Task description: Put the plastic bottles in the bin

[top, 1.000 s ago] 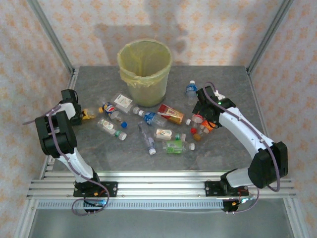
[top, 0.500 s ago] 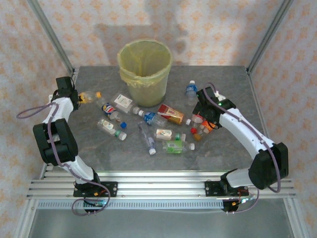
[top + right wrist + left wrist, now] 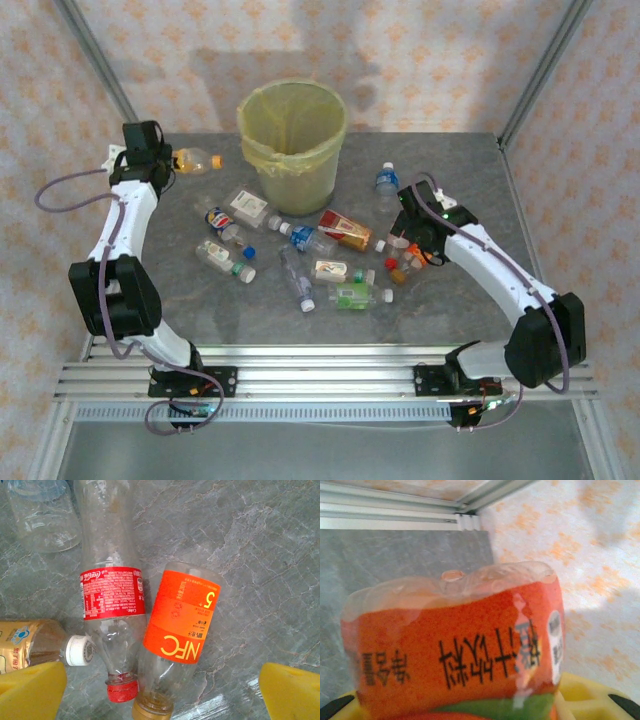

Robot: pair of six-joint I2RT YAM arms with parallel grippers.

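My left gripper [image 3: 168,160] is raised at the table's far left and shut on an orange-labelled plastic bottle [image 3: 196,160], which points toward the bin [image 3: 292,140]. In the left wrist view that bottle [image 3: 455,645] sits between the yellow fingers [image 3: 590,700]. My right gripper [image 3: 407,242] hangs open over two bottles lying side by side. One is a red-labelled bottle [image 3: 112,592] with a red cap, the other an orange NFC bottle [image 3: 182,620]. Both lie between the yellow fingertips [image 3: 30,690], untouched. The yellow-lined bin stands at the back middle.
Several more bottles lie scattered in front of the bin, among them a blue-capped one [image 3: 297,280] and a green-labelled one [image 3: 355,295], and another lies just right of the bin. A white-capped bottle [image 3: 30,642] lies beside my right gripper. Metal frame posts [image 3: 100,70] rise at the back corners.
My left arm has lifted the orange-labelled bottle off the table's left side and carried it toward the back. The right arm has hardly moved.
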